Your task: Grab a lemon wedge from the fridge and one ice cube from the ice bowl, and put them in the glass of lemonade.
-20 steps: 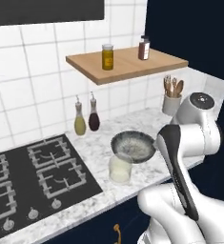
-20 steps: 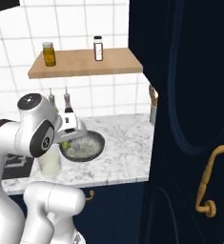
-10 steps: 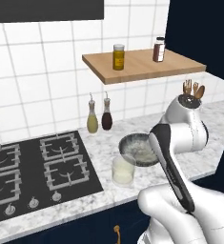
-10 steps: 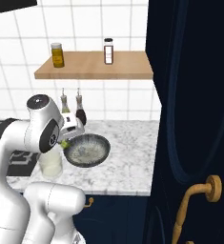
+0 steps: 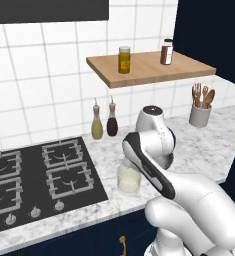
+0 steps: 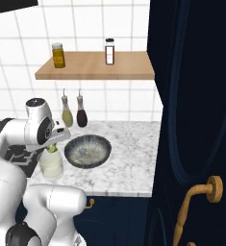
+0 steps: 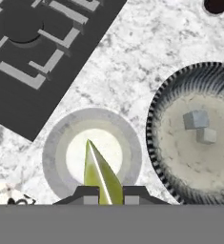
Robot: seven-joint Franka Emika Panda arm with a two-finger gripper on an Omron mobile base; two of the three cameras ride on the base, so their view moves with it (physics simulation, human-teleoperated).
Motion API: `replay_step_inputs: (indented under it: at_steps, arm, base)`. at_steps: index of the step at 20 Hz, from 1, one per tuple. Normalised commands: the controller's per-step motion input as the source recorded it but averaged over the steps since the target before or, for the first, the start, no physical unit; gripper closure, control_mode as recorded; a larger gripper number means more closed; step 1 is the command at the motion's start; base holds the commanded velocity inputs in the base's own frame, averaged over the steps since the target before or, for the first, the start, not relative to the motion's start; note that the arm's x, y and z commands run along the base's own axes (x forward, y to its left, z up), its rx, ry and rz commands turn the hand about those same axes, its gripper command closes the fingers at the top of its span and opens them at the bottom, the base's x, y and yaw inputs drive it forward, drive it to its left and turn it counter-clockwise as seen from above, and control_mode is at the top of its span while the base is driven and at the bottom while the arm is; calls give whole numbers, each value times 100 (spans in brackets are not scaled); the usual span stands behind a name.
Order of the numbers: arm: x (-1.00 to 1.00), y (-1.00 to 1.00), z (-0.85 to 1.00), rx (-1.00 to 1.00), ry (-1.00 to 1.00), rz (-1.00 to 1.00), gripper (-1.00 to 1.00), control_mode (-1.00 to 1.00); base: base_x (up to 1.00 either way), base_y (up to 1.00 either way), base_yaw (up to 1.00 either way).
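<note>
My gripper [image 7: 104, 193] is shut on the lemon wedge [image 7: 100, 174], a thin yellow-green sliver that points down over the mouth of the glass of lemonade [image 7: 61, 155]. In the right base view the gripper [image 6: 52, 145] hangs just above the glass of lemonade [image 6: 51, 166], with the wedge [image 6: 52, 149] at the rim. The grey ice bowl [image 6: 88, 151] stands right beside the glass. In the hand view the ice bowl [image 7: 156, 143] holds two ice cubes [image 7: 196, 119]. In the left base view the glass [image 5: 128, 180] stands behind my arm. The fridge is out of view.
A black gas stove [image 5: 34, 175] lies left of the glass. Two slim bottles [image 5: 104, 122] stand by the tiled wall under a wooden shelf [image 5: 149, 67] with two jars. A utensil cup [image 5: 200, 112] sits far right. A navy door with a brass handle [image 6: 196, 202] stands close on the right.
Both base views have shifted, so the camera moved. My hand has come from over the bowl to above the glass, still shut on the wedge.
</note>
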Motion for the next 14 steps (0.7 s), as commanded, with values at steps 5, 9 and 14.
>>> replay_step_inputs:
  at_steps: [5,9,14]
  arm:
    - [4,8,-59,0,9,9,100,-100]
    - [11,6,-56,0,5,8,100,-100]
    - [9,8,-39,0,0,8,100,-100]
  base:
    - [0,0,0]
    - [0,0,0]
    - [0,0,0]
